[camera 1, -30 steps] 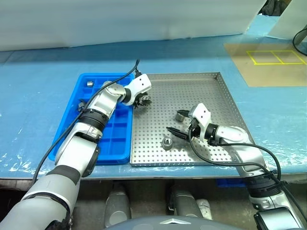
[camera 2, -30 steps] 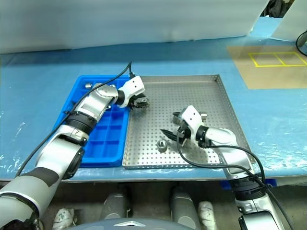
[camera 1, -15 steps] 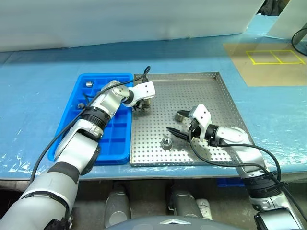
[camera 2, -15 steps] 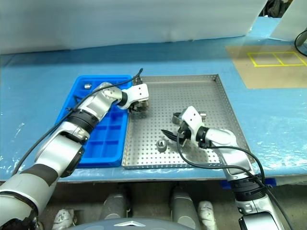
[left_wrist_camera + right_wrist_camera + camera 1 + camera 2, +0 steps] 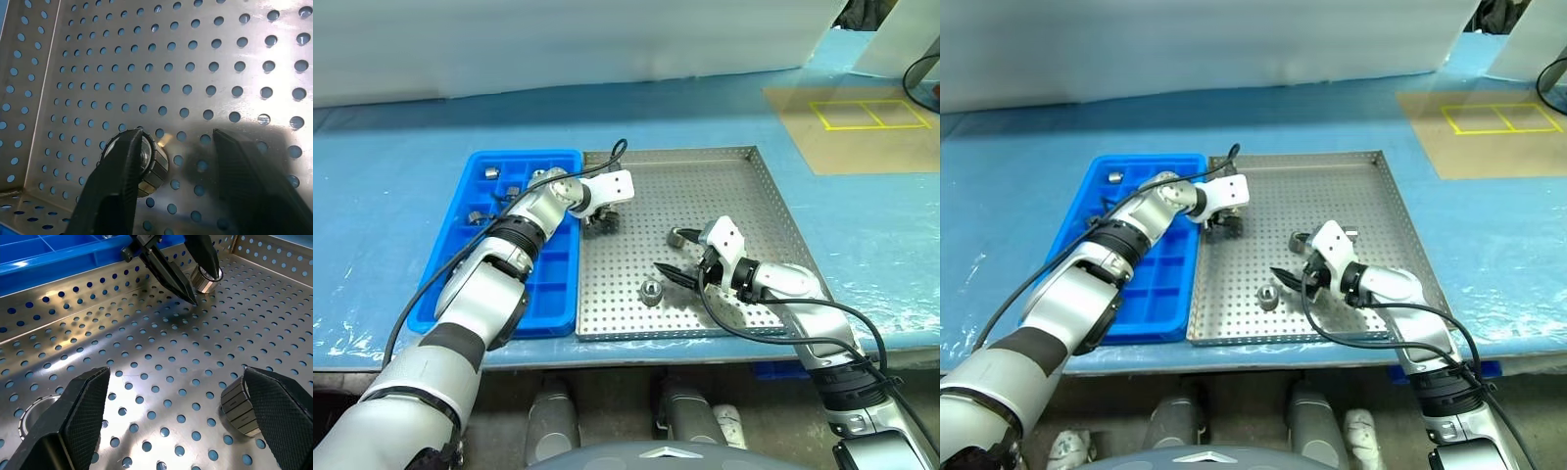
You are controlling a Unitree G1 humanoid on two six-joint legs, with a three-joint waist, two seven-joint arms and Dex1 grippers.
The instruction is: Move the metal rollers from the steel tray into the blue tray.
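The steel tray [image 5: 759, 171] lies in the middle of the table, with the blue tray [image 5: 548, 284] against its left side. My left gripper [image 5: 600, 219] reaches down to the steel tray's left part. It is open, and one metal roller [image 5: 149, 164] lies on the perforated floor against the inner side of one finger [image 5: 117, 186]. My right gripper [image 5: 674, 253] hovers open and low over the tray's middle. One roller [image 5: 237, 404] sits by one of its fingers and another [image 5: 652, 291] stands in front of it. Several rollers [image 5: 492, 173] sit in the blue tray's far compartments.
Blue sheeting covers the table around both trays. A brown board with yellow taped squares [image 5: 867, 116] lies at the far right. A white wall panel [image 5: 558, 49] runs along the back. Black cables trail from both wrists over the trays.
My left wrist has rolled, and its fingers stand as far apart as before around the roller on the tray floor. The right arm has kept still.
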